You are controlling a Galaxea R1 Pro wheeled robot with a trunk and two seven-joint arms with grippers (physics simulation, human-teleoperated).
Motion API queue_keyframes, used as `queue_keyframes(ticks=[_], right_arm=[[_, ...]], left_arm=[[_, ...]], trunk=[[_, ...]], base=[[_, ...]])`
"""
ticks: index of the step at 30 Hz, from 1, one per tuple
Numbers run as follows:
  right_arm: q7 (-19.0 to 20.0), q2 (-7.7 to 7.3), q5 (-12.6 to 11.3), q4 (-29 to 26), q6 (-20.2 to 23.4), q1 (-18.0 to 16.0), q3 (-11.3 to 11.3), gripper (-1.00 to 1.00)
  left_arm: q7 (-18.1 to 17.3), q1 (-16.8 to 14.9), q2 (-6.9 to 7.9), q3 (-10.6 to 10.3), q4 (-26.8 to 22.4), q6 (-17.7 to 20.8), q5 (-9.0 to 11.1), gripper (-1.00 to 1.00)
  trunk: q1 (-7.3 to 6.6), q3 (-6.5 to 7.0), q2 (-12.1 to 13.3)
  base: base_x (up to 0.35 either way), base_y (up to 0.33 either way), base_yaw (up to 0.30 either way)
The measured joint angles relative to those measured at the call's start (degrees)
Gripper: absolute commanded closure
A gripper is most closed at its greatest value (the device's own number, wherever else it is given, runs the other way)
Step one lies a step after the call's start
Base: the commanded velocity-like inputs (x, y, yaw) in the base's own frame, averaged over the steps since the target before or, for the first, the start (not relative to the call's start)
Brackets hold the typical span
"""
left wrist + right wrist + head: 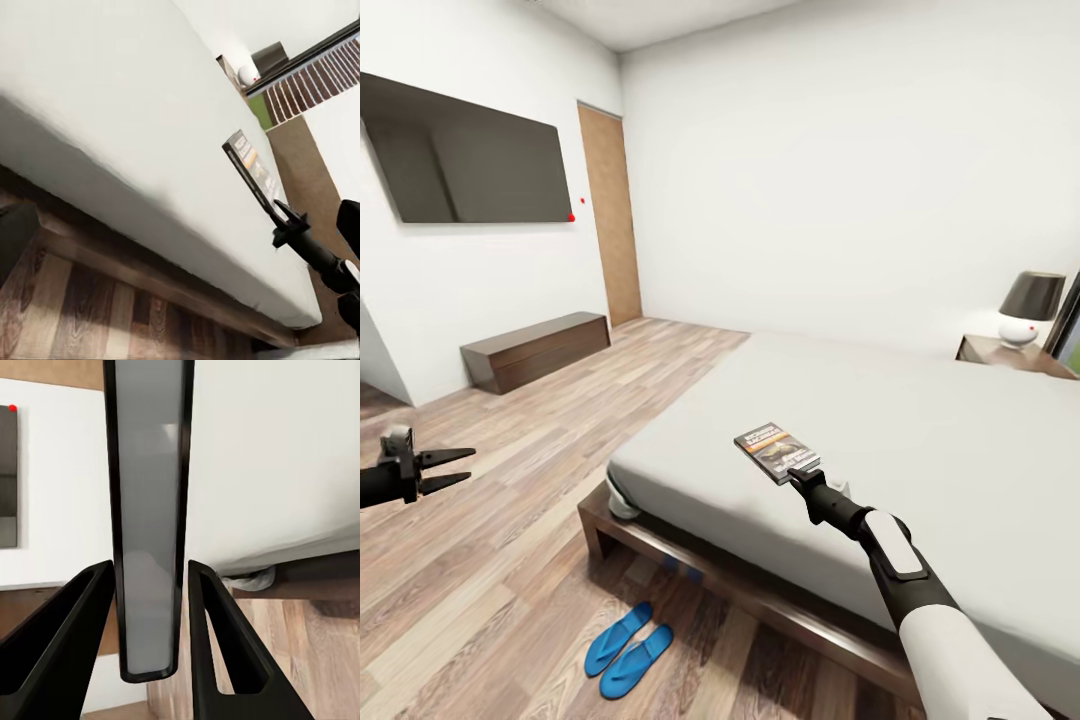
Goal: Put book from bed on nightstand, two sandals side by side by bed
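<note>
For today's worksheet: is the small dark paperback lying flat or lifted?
Lifted: the right hand grips the paperback, raised off the grey mattress.

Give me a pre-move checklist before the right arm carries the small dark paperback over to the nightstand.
1. Grip: the right gripper has both fingers pressed on the small dark paperback book, edge-on between them. Ok.
2. Book clear of the light-grey mattress of the bed: in the left wrist view it stands raised above the surface. Ok.
3. Target: the dark-brown nightstand carries a white lamp with a dark shade; how much free top remains, cannot tell.
4. Left gripper: open, holding nothing, away from the bed. Ok.
5. The two bright blue sandals lie side by side on the wood floor by the bed. Ok.
</note>
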Motion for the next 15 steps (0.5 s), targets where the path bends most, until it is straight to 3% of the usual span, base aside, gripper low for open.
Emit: queue_keyframes(ticks=[15], right_arm=[[0.00,0.00,0.00,0.00,0.02,-0.01,-0.01,1.00]], left_arm=[[9.27,9.40,0.12,-0.22,1.18,-6.08,0.06,-1.00]], trunk=[[0.00,0.00,0.00]], base=[[0.000,0.000,0.167]])
